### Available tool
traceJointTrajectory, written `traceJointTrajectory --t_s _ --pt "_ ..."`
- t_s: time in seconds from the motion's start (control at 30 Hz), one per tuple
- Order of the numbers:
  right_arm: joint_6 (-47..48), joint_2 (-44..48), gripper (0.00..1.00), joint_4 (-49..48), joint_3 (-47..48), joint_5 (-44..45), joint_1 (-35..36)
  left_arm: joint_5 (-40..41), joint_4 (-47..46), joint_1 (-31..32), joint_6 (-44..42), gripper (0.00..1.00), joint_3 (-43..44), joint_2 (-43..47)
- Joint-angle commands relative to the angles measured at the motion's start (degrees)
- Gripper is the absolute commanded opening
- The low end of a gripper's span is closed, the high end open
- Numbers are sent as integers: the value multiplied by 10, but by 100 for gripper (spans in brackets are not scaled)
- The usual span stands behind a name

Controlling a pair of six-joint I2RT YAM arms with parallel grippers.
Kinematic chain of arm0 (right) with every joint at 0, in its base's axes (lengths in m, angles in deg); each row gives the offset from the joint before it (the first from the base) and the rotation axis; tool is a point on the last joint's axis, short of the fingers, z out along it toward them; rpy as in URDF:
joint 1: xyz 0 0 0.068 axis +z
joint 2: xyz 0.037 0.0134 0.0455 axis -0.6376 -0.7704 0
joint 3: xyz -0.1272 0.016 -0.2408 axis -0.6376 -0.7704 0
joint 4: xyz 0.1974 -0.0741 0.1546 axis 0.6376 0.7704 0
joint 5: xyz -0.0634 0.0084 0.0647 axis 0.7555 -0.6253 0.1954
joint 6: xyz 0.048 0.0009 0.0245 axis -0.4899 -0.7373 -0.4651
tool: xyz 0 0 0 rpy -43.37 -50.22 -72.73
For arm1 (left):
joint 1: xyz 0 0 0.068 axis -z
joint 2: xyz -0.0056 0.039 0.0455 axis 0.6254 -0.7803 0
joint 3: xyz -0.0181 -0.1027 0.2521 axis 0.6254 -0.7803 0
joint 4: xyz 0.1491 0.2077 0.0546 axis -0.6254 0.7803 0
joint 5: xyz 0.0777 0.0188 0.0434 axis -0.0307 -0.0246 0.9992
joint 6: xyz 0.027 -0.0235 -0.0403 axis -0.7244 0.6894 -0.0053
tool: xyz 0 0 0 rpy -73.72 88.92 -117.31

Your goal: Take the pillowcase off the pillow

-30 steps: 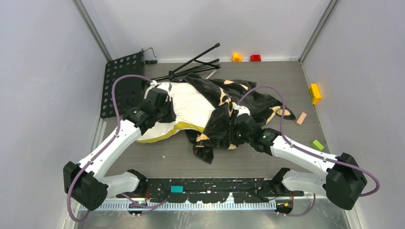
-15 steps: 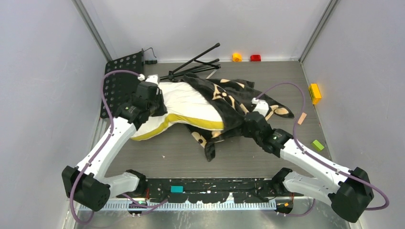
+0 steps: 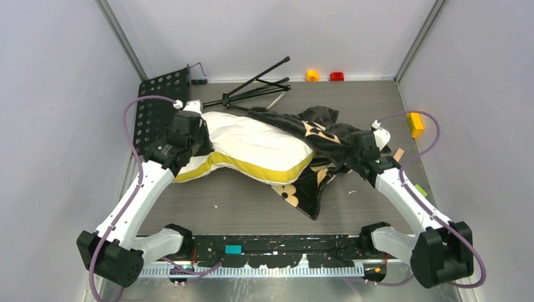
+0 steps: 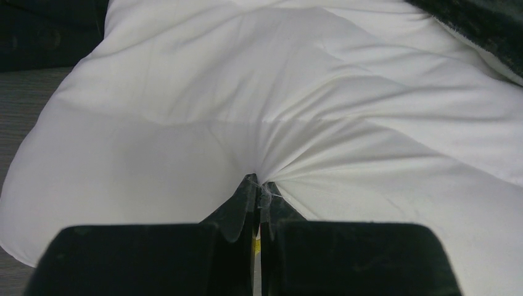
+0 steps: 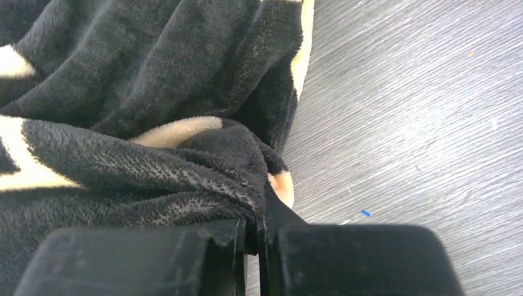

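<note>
The left hand (image 4: 259,188) is pinched tight on a fold of the pillow (image 3: 252,146), anchoring its left end at the far left of the surface (image 3: 239,207). The right hand (image 5: 259,213) is clamped on a bunched edge of the pillowcase (image 3: 302,189), which covers only the pillow's right end. These opposed grips seem meant to draw the cover off rightward.

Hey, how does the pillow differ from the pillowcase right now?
The pillow is plain cream-white with a yellow edge; the pillowcase is black plush with pale flower prints. The pillow lies plump and mostly bare; the pillowcase is crumpled over its right end. The left tool pinches the pillow, the right tool the pillowcase. Both are soft.
</note>
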Motion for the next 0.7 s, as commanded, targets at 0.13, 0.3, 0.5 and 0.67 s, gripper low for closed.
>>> traceJointTrajectory --t_s 0.13,0.3,0.5,0.67 --pt "70 -53 65 51 98 -113 -21 -69 -10 -13 -38 24 -9 11" --pt "94 10 87 40 96 -181 -20 -18 46 41 -55 99 26 16" --pt "114 21 88 28 130 -291 -17 66 50 202 -55 100 66 -12" --pt "127 -38 89 19 169 -318 4 78 14 303 -40 100 97 -98"
